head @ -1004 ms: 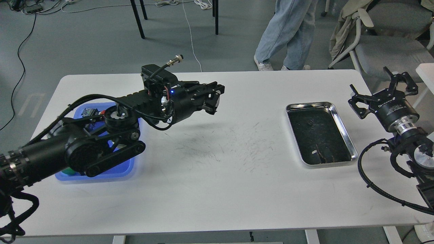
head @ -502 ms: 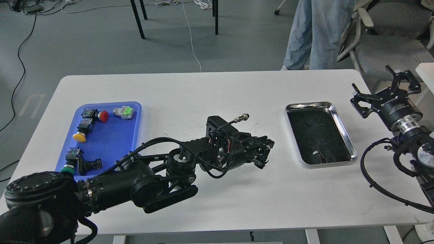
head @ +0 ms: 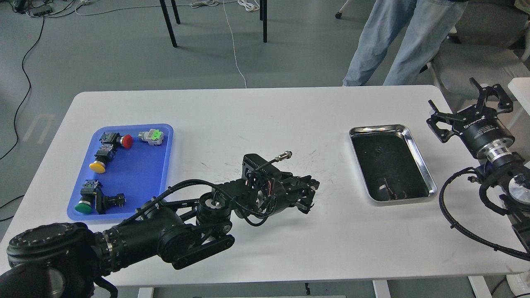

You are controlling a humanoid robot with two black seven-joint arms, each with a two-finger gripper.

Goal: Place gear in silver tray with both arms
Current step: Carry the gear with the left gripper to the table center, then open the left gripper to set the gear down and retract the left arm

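The silver tray (head: 377, 128) lies on the right part of the white table, and its dark floor shows only reflections. No gear can be made out; small push-button parts (head: 98, 167) lie in a blue plastic tray (head: 136, 182) at the left. My left arm reaches low over the table's middle. Its gripper (head: 308, 195) points toward the silver tray and stands about a hand's width short of it. It is dark, so I cannot tell whether its fingers are apart or hold anything. My right gripper (head: 464, 106) is open and empty, raised beside the tray's far right corner.
A person in jeans (head: 397, 45) stands behind the table's far right edge. A grey chair (head: 484, 62) is at the back right. Black table legs and cables are on the floor beyond. My left forearm (head: 165, 231) covers the front left of the table.
My left arm swung from above the blue tray to the table's middle, uncovering the tray's parts, then drew back slightly left. The right gripper barely moved. The person shifted right.
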